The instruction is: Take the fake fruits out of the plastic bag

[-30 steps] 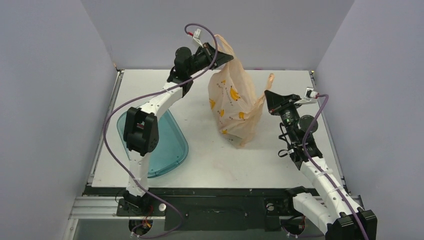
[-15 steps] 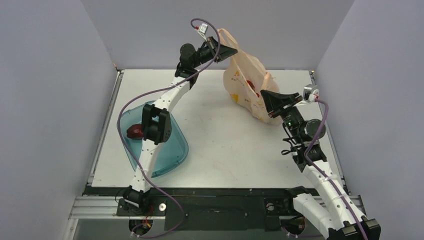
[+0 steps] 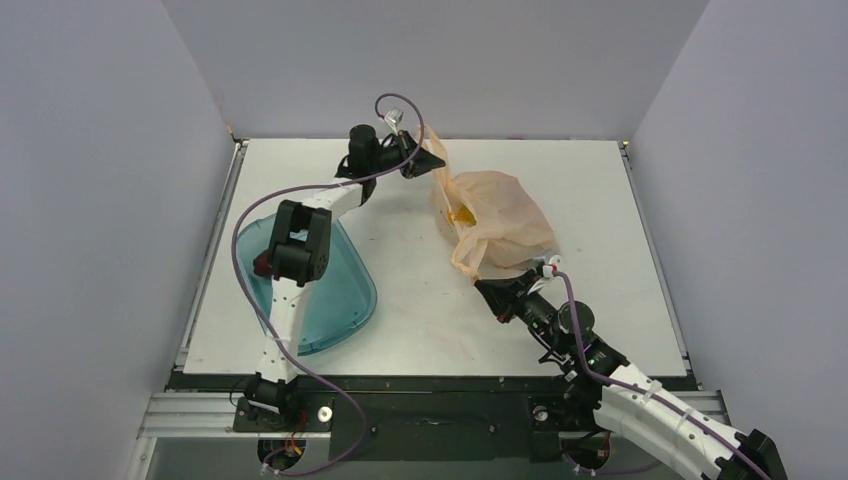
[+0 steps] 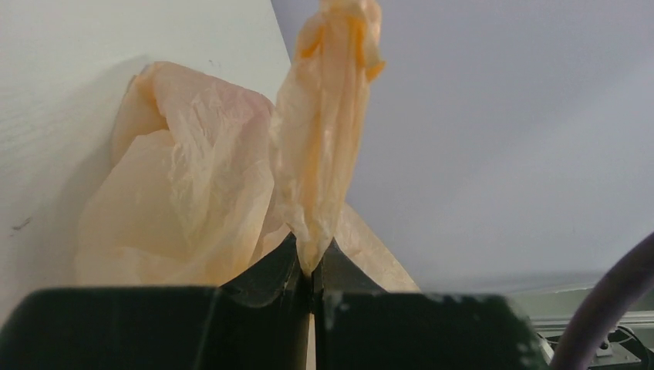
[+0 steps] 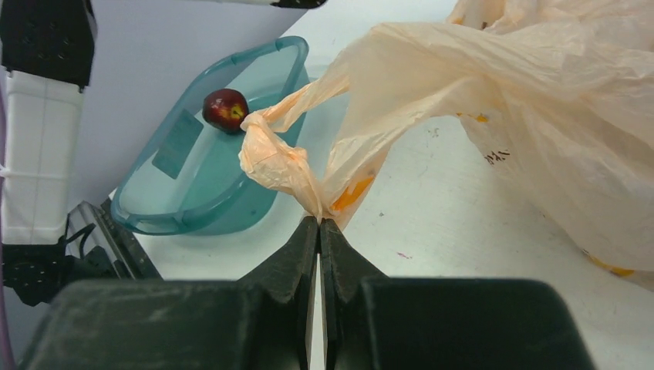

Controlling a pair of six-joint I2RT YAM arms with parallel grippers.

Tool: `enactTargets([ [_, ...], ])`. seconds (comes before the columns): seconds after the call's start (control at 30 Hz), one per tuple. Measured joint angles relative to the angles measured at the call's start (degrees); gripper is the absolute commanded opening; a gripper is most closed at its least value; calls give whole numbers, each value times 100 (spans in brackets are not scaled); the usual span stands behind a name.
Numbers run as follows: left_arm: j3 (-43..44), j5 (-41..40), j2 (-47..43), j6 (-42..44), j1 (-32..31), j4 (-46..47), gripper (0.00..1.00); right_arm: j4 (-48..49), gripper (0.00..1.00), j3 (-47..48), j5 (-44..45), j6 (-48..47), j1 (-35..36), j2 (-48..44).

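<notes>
The peach-orange plastic bag [image 3: 500, 215] lies slumped on the table at centre right. My left gripper [image 3: 432, 160] is shut on a twisted strip at the bag's far end, which shows in the left wrist view [image 4: 324, 146]. My right gripper [image 3: 487, 290] is shut on a knotted handle loop [image 5: 274, 158] at the bag's near end. An orange-yellow patch [image 3: 463, 213] shows through the bag; I cannot tell whether it is a fruit or a print. A round red fruit [image 5: 226, 109] lies in the teal tray [image 5: 166, 212], mostly hidden by the left arm in the top view [image 3: 263, 264].
The teal tray [image 3: 345, 300] sits at the near left of the table, under the left arm's elbow. Grey walls close in the left, back and right sides. The right arm stretches low across the near right of the table.
The bag was held up in the air between both grippers and now lies low on the table. The right gripper has pulled its handle toward the near edge, and the left gripper has dropped down.
</notes>
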Motion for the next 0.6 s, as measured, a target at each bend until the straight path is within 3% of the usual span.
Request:
enactTargets([
  [0.1,-140,105,-234,254,120,-184,5,-310,0,4,363,-63,238,-61],
  [0.33,-866,-96,-1379,1117,170,-804,40,-1375,0,28,1091,63,619,-339],
  [0.47,-1436,-719,-2376,1954,170,-2048,46,-2175,0,315,1563,330,774,-345],
  [0.6,-2159,-1921,-3587,2503,61,-3226,50,-3259,0,1093,2229,560,992,-52],
])
